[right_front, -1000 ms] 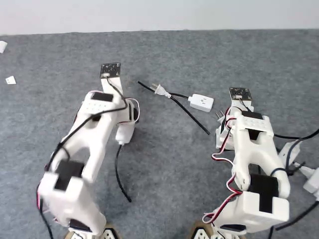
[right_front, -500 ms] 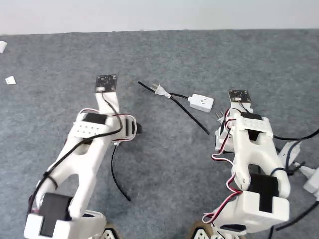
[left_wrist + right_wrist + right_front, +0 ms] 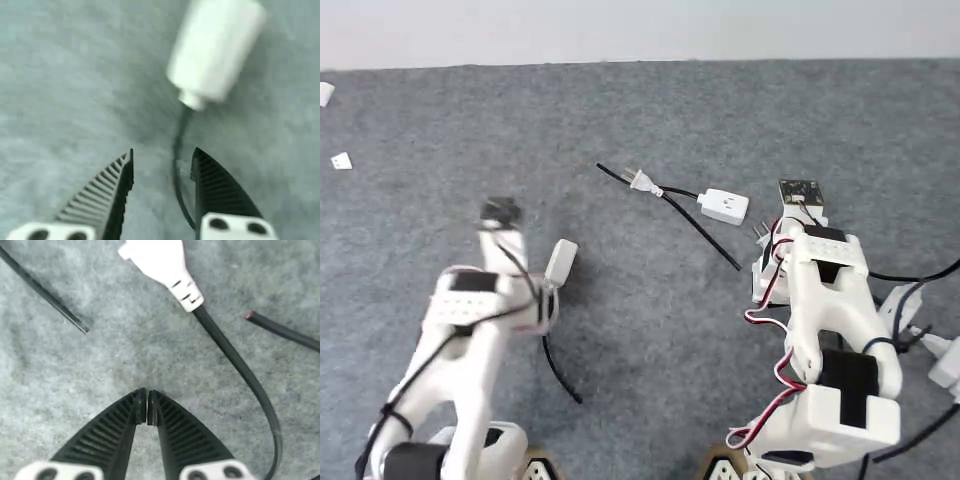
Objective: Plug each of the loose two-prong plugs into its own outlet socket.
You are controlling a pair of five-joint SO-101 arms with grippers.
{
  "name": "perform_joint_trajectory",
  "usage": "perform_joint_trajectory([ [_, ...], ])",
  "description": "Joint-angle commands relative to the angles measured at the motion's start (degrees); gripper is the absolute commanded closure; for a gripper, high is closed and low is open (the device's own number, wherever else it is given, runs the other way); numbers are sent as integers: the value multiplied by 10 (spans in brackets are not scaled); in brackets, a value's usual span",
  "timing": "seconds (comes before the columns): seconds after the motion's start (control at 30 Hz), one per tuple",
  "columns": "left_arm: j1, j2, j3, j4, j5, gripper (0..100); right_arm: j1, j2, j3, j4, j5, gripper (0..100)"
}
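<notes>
While the left pincer (image 3: 163, 152) hung low over the near left of the grey counter (image 3: 660, 330), its jaws stood moderately apart and straddled a black cord (image 3: 176, 165) without gripping it. Just beyond the tips lay the white connector (image 3: 215, 47) that ends that cord; whether it was a plug or a socket could not be told. On the right, the right pincer (image 3: 146, 392) was closed to a hairline with nothing between the jaws, poised above bare counter. A little farther off sat a white plug (image 3: 160, 262), its thick lead curving back past the jaws. Farthest, near the middle, a white outlet block (image 3: 724, 205) rested just right of a white plug (image 3: 640, 181), each with its own loose-ended cord. These pieces looked light and hard-shelled, so they would likely slide or twist if nudged. The cords seemed springy enough to drag a body askew. The safer hold was probably across each plug's flat sides behind the thin prongs, never on the cord.
</notes>
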Motion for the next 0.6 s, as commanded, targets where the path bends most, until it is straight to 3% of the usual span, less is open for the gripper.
perform_joint_trajectory([
  [0.0,87,-51,39,10,-43,823,-3,-9,-4,-2,1,990],
  [0.07,115,-52,60,8,-44,823,-3,-9,-4,-2,1,990],
  [0.37,123,-51,81,-11,-44,829,-3,-9,-4,-4,1,990],
  [0.57,139,-57,85,-1,-48,957,-3,-9,-4,-4,1,990],
])
